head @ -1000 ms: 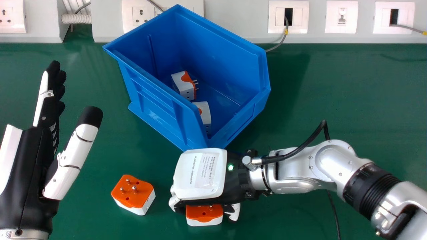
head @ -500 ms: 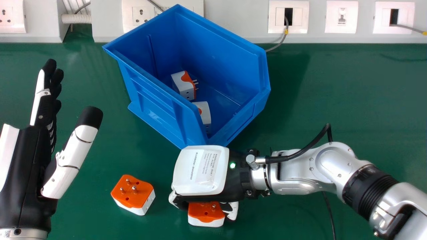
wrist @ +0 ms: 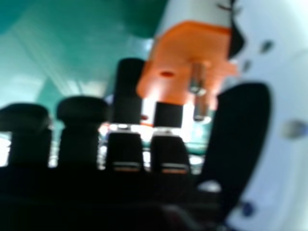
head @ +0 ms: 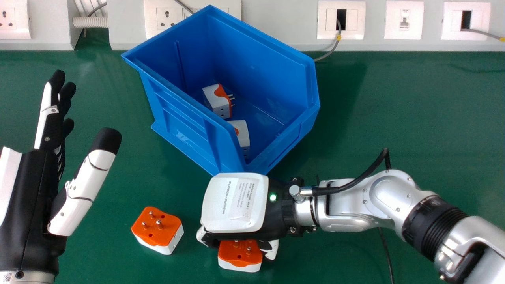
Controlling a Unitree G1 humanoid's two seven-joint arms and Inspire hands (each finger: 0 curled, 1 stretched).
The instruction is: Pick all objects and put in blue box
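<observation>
I've got R hand [head: 236, 205] clamped on an adapter [head: 240, 253], L hand [head: 37, 189] spread. Blue box [head: 185, 114] nr back edge of table [head: 402, 102].

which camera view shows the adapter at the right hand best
The head view: there the adapter is fully in frame, orange face and white side showing, partly under the right hand. The right hand view is closer on the orange face and pins, but the thumb and picture edge hide part.

Glossy blue plastic box [head: 185, 114]; smooth forearm [head: 351, 213], seemingly metal; satiny green tabletop [head: 394, 110].
</observation>
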